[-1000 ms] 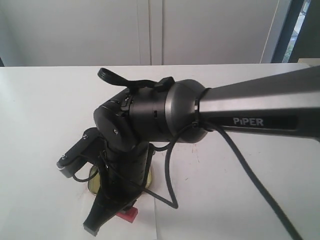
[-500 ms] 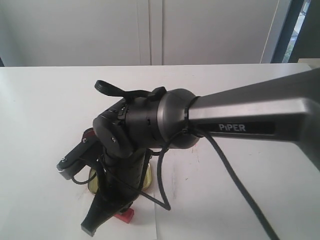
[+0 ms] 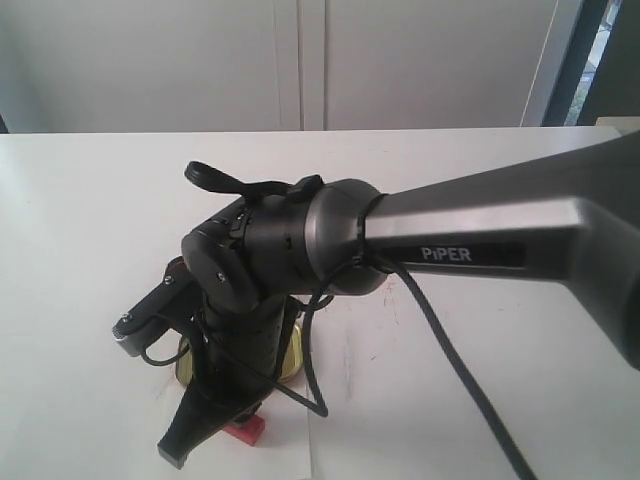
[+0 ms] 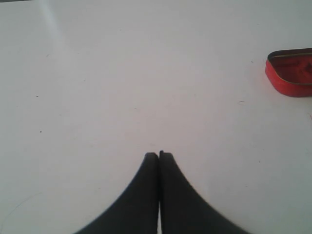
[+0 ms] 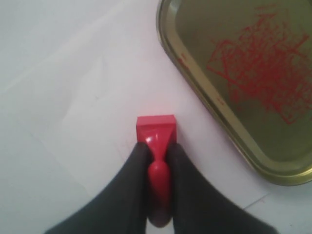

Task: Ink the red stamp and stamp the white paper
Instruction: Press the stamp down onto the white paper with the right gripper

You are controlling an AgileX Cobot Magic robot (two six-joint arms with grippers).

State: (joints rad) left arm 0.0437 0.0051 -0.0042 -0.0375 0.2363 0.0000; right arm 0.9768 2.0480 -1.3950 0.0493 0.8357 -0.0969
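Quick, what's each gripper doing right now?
Left gripper: closed, holding nothing.
Right gripper: closed on the red stamp.

Right arm (image 3: 480, 235): long grey forearm lay across exterior view, from right edge to left of middle. Black wrist (image 3: 250, 265) bent steeply downward, black cable (image 3: 440, 340) hanging in loop beside it. Right gripper (image 5: 157, 148) pointed down, fingers (image 5: 129, 170) clamped on handle of red stamp (image 5: 156, 129), one each side. Left gripper (image 4: 159, 156): fingertips pressed flat together, touching along inner edges.
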